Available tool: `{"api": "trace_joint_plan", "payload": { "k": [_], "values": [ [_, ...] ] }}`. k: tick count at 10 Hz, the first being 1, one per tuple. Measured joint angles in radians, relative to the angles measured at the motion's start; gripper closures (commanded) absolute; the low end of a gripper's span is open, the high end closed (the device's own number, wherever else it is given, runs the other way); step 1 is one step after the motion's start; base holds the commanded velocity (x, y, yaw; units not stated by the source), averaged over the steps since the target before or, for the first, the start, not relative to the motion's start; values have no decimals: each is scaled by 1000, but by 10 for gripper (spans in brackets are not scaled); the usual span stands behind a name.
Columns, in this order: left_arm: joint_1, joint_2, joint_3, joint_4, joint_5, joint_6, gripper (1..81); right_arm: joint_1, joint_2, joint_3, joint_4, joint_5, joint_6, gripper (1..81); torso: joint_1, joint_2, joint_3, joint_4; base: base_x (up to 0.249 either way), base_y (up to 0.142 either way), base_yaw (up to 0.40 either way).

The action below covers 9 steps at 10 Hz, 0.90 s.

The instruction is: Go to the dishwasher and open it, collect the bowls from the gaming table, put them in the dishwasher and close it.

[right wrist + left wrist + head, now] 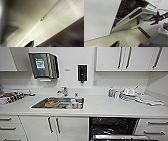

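Dishwasher (113, 126): under the counter (100, 107), right of the sink (58, 102), door (136, 16) partly lowered, long axis left–right. Right gripper (154, 20) at the door's handle edge; grip state cannot be told.

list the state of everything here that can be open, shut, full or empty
dishwasher: door partly open, dark racks showing inside
dishwasher door: tilted out, not fully down
right end effector: at the door's handle
sink: holds dishes, not empty
white cabinet doors under the sink: shut
upper cabinets: shut
paper towel dispenser: a towel hangs from its slot
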Motion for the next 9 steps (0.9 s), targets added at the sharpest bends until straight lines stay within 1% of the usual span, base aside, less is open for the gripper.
{"api": "trace_joint_plan", "payload": {
  "k": [1, 4, 6, 7, 8, 9],
  "values": [
    [-3, 5, -3, 0, -4, 0, 10, -29, 8, -12, -25, 45, -9, 10, 0, 0, 0, 0, -90, 0, 0],
    [-3, 10, -7, 0, -2, 0, 10, -34, 45, -73, -43, 65, -7, 10, 0, 0, 0, 0, -90, 0, 0],
    [0, 10, -7, 0, 3, 0, 10, -71, 65, -95, -77, 54, -17, 10, 0, 0, 0, 0, -90, 0, 0],
    [-4, 16, -8, 0, -1, 0, 10, -101, 78, -114, -91, 96, -19, 10, 0, 0, 0, 0, -90, 0, 0],
    [-2, 17, -8, 0, 1, 0, 10, -101, 93, -136, -89, 98, 3, 10, 1, 0, -1, 0, -90, 0, 0],
    [2, 17, -10, 0, 3, 0, 10, -92, 96, -141, -89, 92, 2, 10, 1, 0, -1, 0, -90, 0, 0]
  ]
}}
